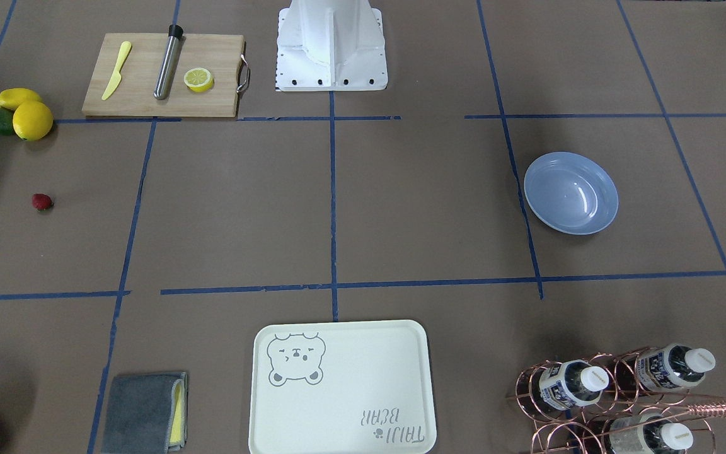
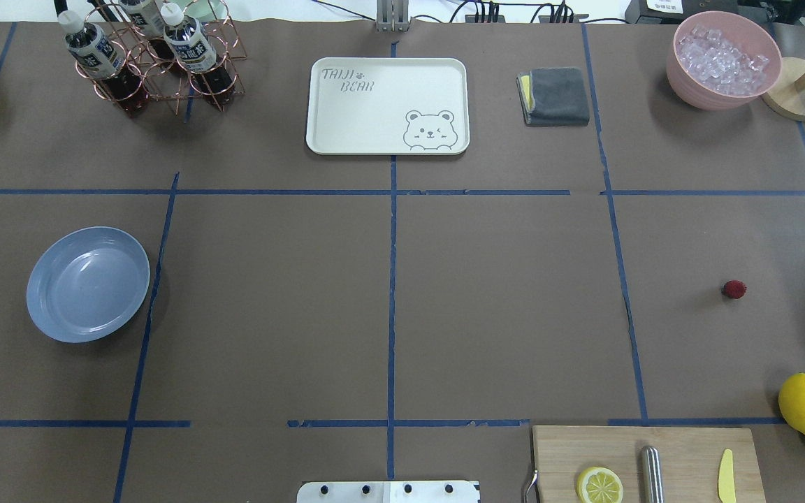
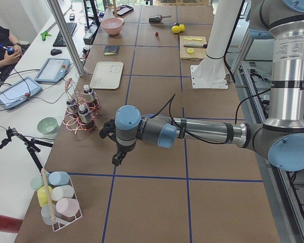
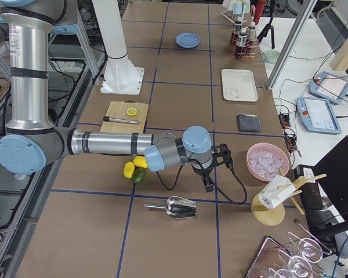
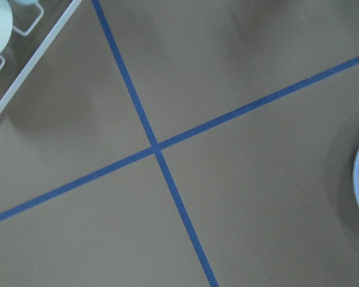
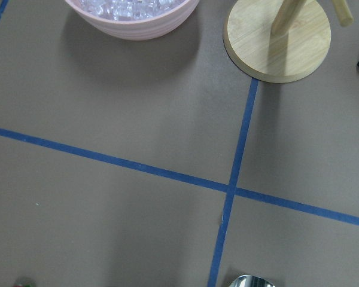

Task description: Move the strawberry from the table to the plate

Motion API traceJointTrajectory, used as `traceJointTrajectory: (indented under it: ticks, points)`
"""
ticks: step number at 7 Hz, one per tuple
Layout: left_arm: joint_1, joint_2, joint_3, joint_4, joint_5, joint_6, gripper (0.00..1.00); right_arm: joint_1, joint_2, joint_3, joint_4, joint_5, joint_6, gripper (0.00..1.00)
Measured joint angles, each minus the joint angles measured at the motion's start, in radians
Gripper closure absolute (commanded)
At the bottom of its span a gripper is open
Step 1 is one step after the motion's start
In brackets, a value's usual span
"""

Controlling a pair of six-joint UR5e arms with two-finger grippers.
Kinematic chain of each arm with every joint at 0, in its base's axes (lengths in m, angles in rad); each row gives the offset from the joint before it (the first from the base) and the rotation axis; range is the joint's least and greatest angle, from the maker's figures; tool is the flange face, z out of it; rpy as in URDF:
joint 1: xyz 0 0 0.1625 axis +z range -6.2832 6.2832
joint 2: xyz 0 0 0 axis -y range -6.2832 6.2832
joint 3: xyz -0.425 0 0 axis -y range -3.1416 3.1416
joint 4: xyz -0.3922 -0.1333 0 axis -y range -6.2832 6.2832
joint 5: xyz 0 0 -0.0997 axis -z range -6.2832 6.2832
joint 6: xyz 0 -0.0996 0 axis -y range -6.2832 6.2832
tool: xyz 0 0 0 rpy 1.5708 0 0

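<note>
Strawberry: the strawberry [image 1: 42,202] lies by itself on the table [image 1: 432,208], out on the robot's right side. It is a little way out from the lemons [image 1: 33,120] and touches nothing.

Plate: the plate [image 1: 571,193] sits flat on the robot's left side with nothing in it, well apart from the berry. Nearly the whole width of the table lies between them.

Left gripper: the left gripper [image 3: 116,160] hangs above the brown paper at the table's left end, pointing down, with the bottle rack [image 3: 81,114] near it. Its wrist camera looks onto a crossing of blue tape, with the plate's rim at the frame's edge. The one side view doesn't let me tell whether the fingers are apart or together.

Right gripper: the right gripper [image 4: 209,185] hangs well above the table at the far right end, near the pink bowl of ice [image 4: 268,161] and holding nothing I can see. Again I cannot tell how the fingers stand.

Elsewhere: a cutting board [image 1: 218,50] with a lemon half [image 1: 199,79] lies near the robot's base, and a bear-print tray [image 1: 338,391] lies across the table from it.
</note>
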Motion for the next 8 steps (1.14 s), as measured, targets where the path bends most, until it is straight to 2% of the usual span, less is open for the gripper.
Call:
traceJointTrajectory:
  ticks: [1,3,5,6,7,8]
  points:
    - [0.001,-0.008,0.023,-0.147,-0.002,-0.002,0.00,-0.001,0.003,-0.001,0.026,0.009,0.060,0.00]
    - [0.024,-0.029,0.060,-0.344,-0.043,-0.109,0.00,-0.007,0.009,-0.001,0.056,0.014,0.097,0.00]
    - [0.133,0.000,0.069,-0.549,-0.075,-0.353,0.00,-0.032,0.018,0.000,0.060,0.015,0.133,0.00]
    - [0.213,0.047,0.070,-0.637,-0.033,-0.487,0.00,-0.044,0.019,-0.002,0.061,0.014,0.142,0.00]
    - [0.303,0.100,0.070,-0.736,0.057,-0.634,0.08,-0.049,0.019,-0.002,0.061,0.014,0.144,0.00]
    - [0.411,0.141,0.070,-0.821,0.150,-0.813,0.29,-0.051,0.018,-0.003,0.061,0.014,0.145,0.00]
